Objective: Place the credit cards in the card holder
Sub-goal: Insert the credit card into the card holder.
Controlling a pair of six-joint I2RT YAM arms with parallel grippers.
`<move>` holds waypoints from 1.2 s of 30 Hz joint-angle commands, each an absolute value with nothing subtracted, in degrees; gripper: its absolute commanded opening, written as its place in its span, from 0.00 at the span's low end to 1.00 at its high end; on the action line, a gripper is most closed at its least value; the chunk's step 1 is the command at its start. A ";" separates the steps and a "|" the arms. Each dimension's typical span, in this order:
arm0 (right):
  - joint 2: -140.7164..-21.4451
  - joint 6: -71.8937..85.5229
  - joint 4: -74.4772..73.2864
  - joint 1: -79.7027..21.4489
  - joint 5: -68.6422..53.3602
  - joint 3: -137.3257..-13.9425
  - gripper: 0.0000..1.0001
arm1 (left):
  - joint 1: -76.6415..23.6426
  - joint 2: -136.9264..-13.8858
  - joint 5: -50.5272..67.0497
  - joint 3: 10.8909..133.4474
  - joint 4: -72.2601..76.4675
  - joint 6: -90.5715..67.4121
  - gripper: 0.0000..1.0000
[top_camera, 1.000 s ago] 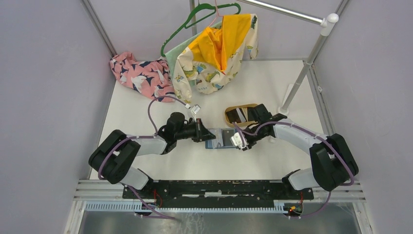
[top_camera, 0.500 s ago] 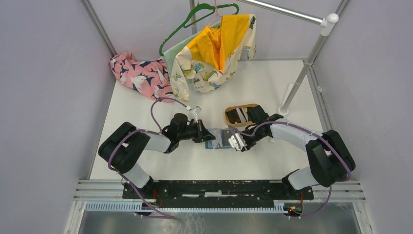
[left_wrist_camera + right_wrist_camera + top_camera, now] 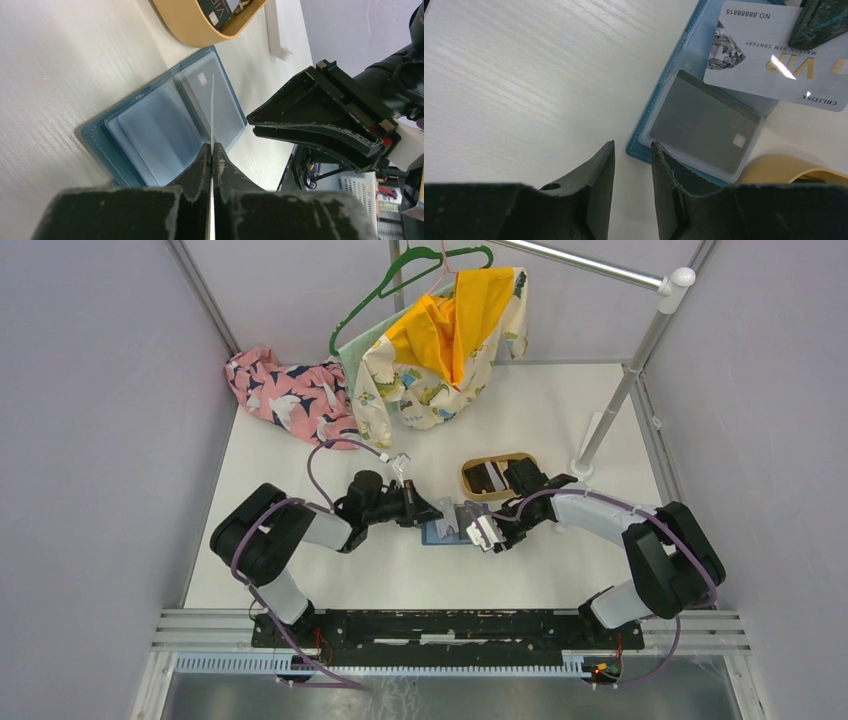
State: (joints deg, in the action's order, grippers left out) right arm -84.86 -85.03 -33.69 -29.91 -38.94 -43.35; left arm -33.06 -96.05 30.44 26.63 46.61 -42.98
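1. Since a second ago the left arm's elbow has swung inward. The left gripper (image 3: 428, 512) has edged a little toward the card holder (image 3: 150, 132). The right gripper (image 3: 484, 533) has crept slightly left along the holder's near side.
2. The left jaws are pinched tight on the pale card (image 3: 769, 55), which the left wrist view shows edge-on. The card hangs tilted over the open holder, its lower edge down by the clear sleeves.
3. I can't tell if that edge has entered a sleeve yet; it probably only touches. My read is that insertion is just starting.
4. The right jaws stand narrowly apart with nothing between them, low at the holder's corner. They look ready to pin it down.
5. The holder lies open and flat at mid-table between the grippers. A grey card (image 3: 704, 125) is already in one sleeve.
6. The tan tray (image 3: 187, 27) sits just behind the holder with dark cards (image 3: 487, 477) still in it, so more remain to load.
7. In the way: the right gripper is close to the card's path, and the soft sleeves may buckle.
8. The garments (image 3: 440, 350) and the white pole (image 3: 603, 430) are at the back, well apart.
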 commanded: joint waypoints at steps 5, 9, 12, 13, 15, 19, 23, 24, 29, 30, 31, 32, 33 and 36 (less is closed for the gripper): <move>-85.64 -84.13 -33.51 -30.32 -37.45 -44.25 0.38 | -32.48 -98.99 32.19 27.37 53.49 -46.57 0.02; -85.96 -83.94 -33.72 -30.40 -37.10 -44.38 0.38 | -32.45 -100.14 32.10 27.49 53.31 -46.82 0.02; -86.33 -83.90 -33.79 -30.35 -36.58 -44.55 0.38 | -32.37 -101.35 32.08 27.66 53.02 -47.06 0.02; -86.38 -83.70 -33.83 -30.45 -36.40 -44.56 0.38 | -32.40 -101.66 32.16 27.68 52.81 -47.10 0.02; -86.64 -83.50 -33.83 -30.41 -35.97 -44.65 0.38 | -32.37 -102.29 32.22 27.80 52.37 -47.15 0.02; -87.47 -83.07 -33.67 -30.62 -34.55 -44.71 0.38 | -32.43 -103.37 32.81 28.10 51.77 -47.32 0.02; -88.23 -82.46 -33.23 -30.80 -32.71 -44.74 0.38 | -32.39 -104.10 33.19 28.53 51.41 -47.46 0.02; -88.41 -82.21 -33.10 -30.82 -32.34 -44.74 0.37 | -32.42 -104.26 33.26 28.68 51.15 -47.46 0.02; -88.70 -81.51 -32.60 -31.10 -31.40 -44.73 0.38 | -32.43 -104.99 33.46 29.30 49.92 -47.37 0.02; -88.73 -81.47 -32.56 -31.19 -31.32 -44.74 0.38 | -32.40 -105.07 33.53 29.35 49.52 -47.37 0.02; -88.69 -81.33 -32.61 -31.17 -31.21 -44.74 0.38 | -32.44 -105.18 33.61 29.50 48.94 -47.31 0.02; -88.79 -81.26 -32.61 -31.22 -31.14 -44.78 0.38 | -32.48 -105.22 33.69 29.52 48.46 -47.24 0.02; -88.78 -81.30 -32.54 -31.24 -31.07 -44.82 0.38 | -32.44 -105.27 33.79 29.61 47.71 -47.06 0.02; -88.90 -81.11 -32.51 -31.37 -30.87 -44.91 0.38 | -32.39 -105.45 34.09 30.26 45.18 -46.73 0.02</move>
State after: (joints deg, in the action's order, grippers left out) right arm -87.57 -81.65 -33.26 -30.83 -33.91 -44.03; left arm -32.58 -104.47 33.45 28.69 48.77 -47.05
